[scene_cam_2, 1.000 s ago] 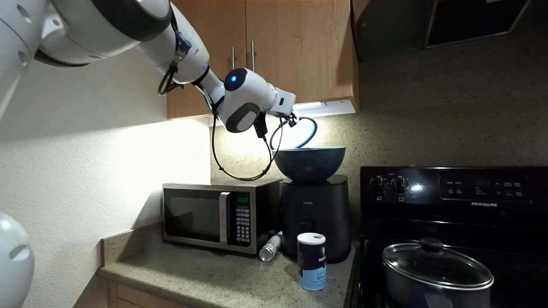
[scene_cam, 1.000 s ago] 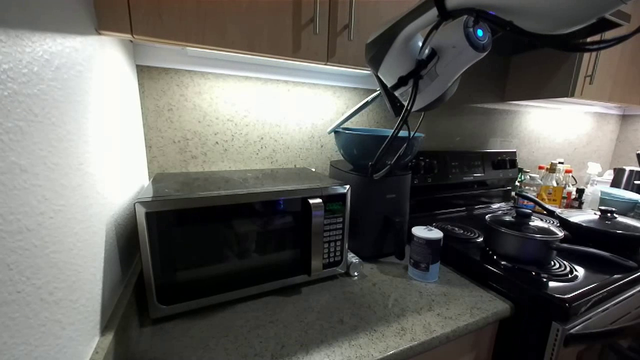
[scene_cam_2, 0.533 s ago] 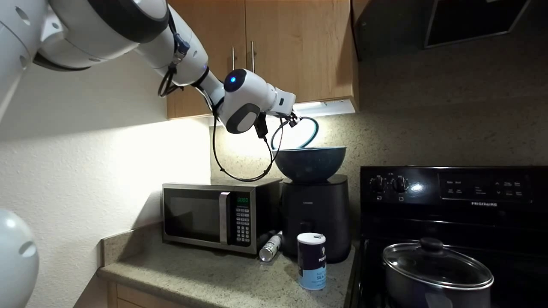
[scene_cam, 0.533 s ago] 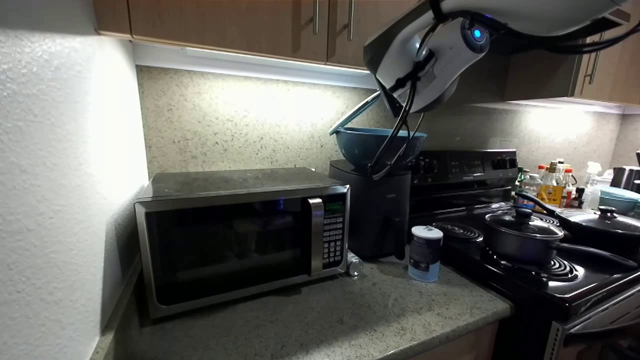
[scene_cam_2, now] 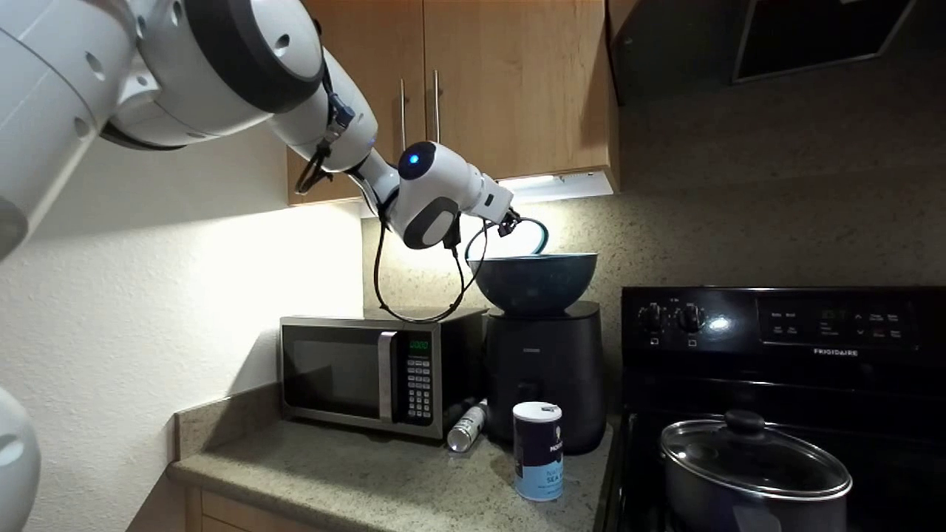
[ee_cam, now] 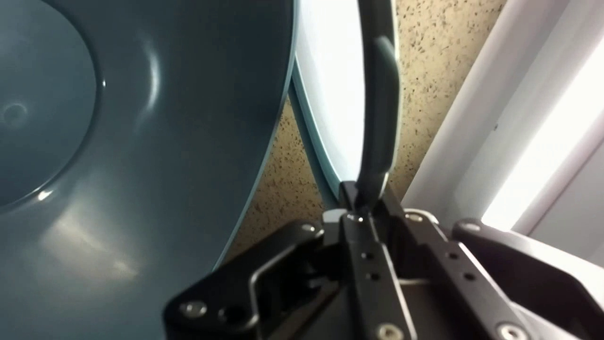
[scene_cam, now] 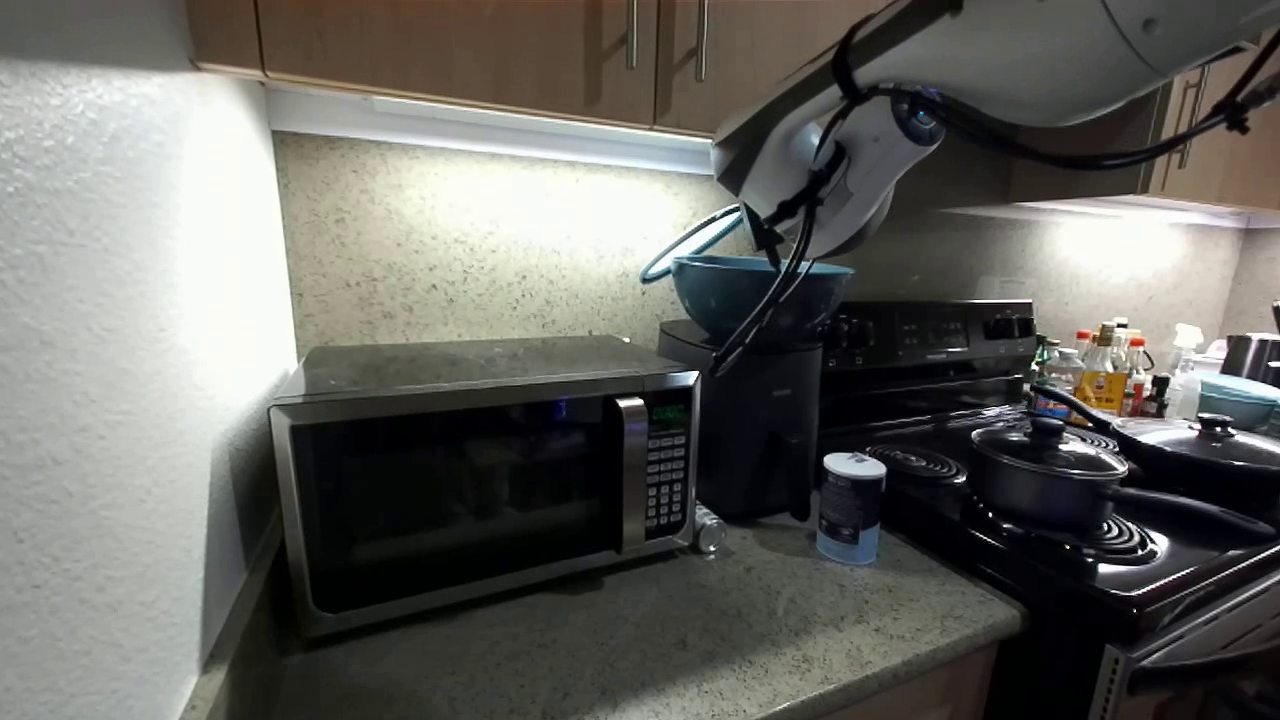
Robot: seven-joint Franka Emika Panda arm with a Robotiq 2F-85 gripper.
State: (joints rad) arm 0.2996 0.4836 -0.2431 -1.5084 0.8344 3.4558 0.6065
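You're clenching gripper (ee_cam: 367,194) on lid (ee_cam: 339,104) by thin rim, likely for easy pinching, holding it tilted behind bowl (ee_cam: 198,151) sitting on air fryer (scene_cam_2: 547,369) near back edge of table (scene_cam_2: 392,469).

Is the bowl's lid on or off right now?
Off. In the wrist view the bowl shows uncovered inside, and the lid is tilted beside its rim, its edge clamped in the gripper.
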